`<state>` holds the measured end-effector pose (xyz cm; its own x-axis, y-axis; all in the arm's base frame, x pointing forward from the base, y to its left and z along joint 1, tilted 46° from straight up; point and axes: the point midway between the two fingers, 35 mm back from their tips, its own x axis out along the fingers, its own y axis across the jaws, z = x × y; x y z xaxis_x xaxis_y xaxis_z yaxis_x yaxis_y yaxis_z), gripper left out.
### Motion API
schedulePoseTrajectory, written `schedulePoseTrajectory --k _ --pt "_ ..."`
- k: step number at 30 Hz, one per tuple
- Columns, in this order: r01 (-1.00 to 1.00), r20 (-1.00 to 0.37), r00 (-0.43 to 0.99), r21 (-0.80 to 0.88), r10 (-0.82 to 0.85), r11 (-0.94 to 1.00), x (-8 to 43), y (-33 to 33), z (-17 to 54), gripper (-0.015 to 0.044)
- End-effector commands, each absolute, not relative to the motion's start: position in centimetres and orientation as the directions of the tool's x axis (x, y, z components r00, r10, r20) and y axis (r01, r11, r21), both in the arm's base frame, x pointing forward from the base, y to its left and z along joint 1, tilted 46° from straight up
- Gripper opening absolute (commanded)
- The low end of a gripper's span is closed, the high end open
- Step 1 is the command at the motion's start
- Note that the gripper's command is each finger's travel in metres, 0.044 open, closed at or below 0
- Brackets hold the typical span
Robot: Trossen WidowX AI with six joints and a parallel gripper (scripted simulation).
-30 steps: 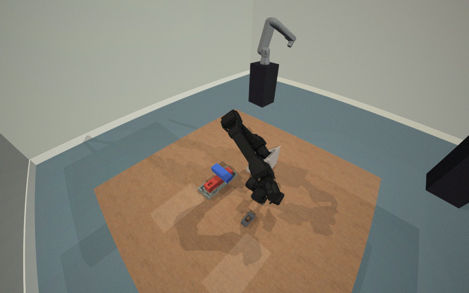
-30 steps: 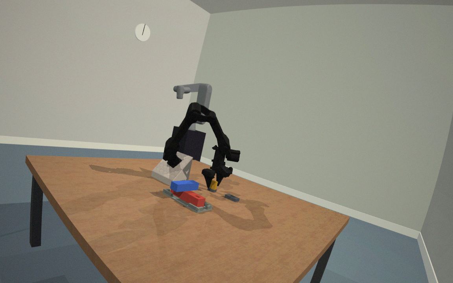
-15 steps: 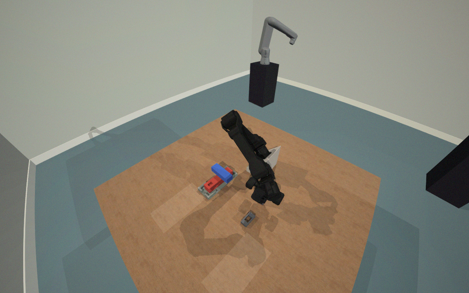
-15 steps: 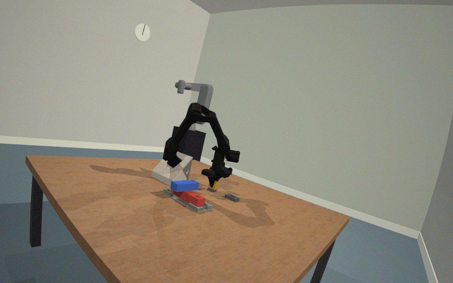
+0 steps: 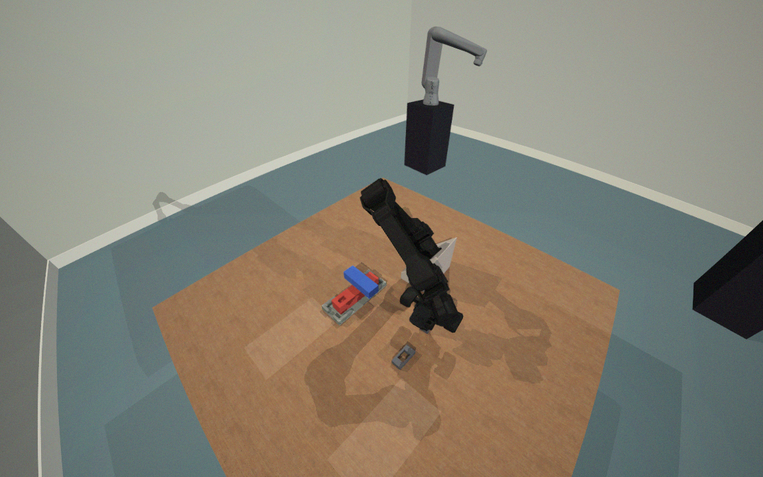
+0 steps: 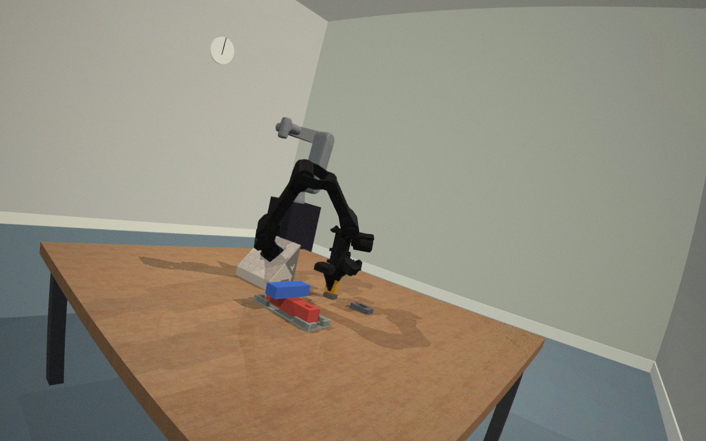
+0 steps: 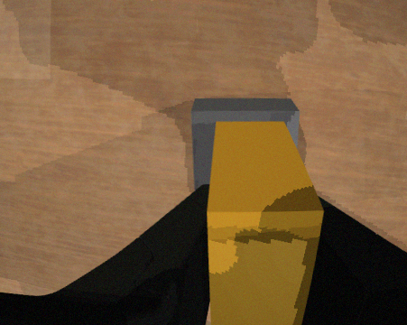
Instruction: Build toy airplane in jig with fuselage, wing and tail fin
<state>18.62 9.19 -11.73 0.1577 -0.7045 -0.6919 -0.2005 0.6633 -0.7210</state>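
Note:
The red fuselage (image 5: 344,301) (image 6: 304,310) lies in the grey cradle (image 5: 337,320) (image 6: 311,327). The blue wing (image 5: 360,281) (image 6: 287,289) lies across the top of the fuselage; its tab is hidden. The yellow tail fin (image 6: 333,286) (image 7: 262,167) stands upright in a small grey holder (image 6: 330,295) (image 7: 203,149). My gripper (image 6: 331,284) (image 7: 250,200) is shut on the tail fin, with one black finger on each side of it. The fin's lower end is hidden inside the holder. In the top view the arm hides the fin.
A second small grey holder (image 5: 403,356) (image 6: 361,308) with an empty slot lies on the wooden table (image 5: 491,426) (image 6: 207,378) beside the fin's holder. A pale wedge-shaped block (image 5: 447,255) (image 6: 259,269) stands by the arm's base. The cradle is on the other side of the gripper from the empty holder.

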Motion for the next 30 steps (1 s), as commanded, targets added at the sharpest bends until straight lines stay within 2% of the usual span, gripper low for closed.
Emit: schedulePoseTrajectory --k 1,30 --pt "-0.192 -0.702 0.163 -0.712 -0.694 0.675 18.8 10.3 -11.1 0.0" --pt "-0.195 -0.705 0.159 -0.709 -0.692 0.678 17.5 16.7 -5.1 0.0"
